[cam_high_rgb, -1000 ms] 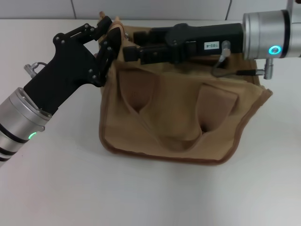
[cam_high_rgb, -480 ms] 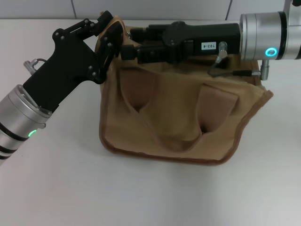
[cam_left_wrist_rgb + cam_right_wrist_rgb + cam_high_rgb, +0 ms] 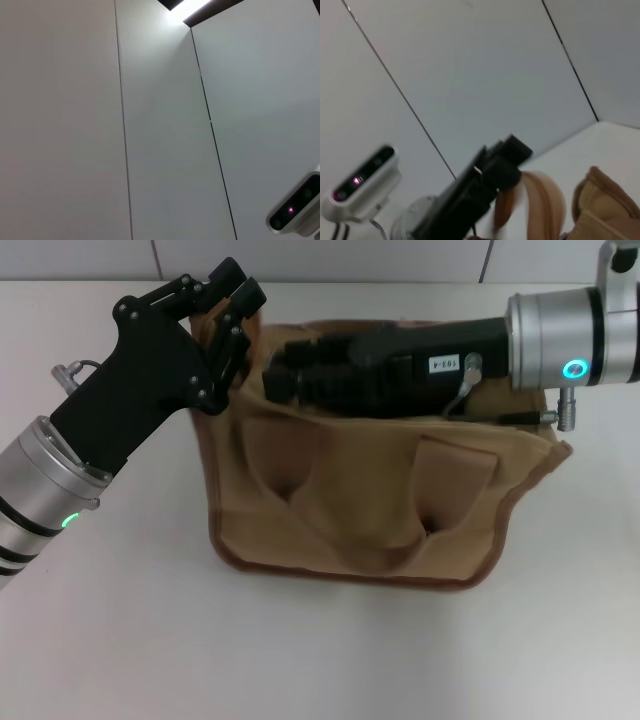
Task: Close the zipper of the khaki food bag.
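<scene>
The left gripper (image 3: 232, 302) pinches the bag's (image 3: 360, 510) end tab near the table's (image 3: 120, 640) far edge. The right gripper (image 3: 285, 375) lies along the zipper; whether its fingers are closed I cannot tell. Should that tab slip free, the cloth would bunch and the slider probably stall.

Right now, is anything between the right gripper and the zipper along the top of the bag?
Nothing visible does. The right gripper lies along the bag's top edge where the zipper runs, while the left gripper holds the bag's left end. The zipper itself is hidden under the right gripper, so the contact cannot be seen.
</scene>
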